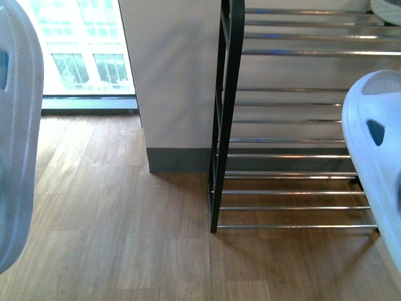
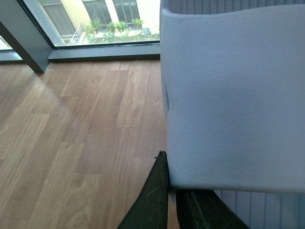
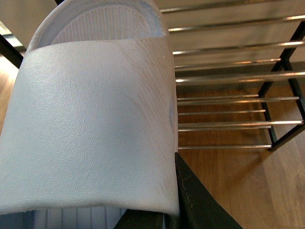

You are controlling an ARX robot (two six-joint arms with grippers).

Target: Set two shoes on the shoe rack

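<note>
No brand or writing shows on either pale blue slide. My left claw is clamped on the left slide, lifted above the wooden floor. My right claw grips the right slide, its pebbled strap facing me, raised just before the shoe rack.

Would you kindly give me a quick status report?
Left gripper shut on left slide. Right gripper shut on right slide. Shoe rack ahead, lower tiers bare, nothing blocking.
</note>
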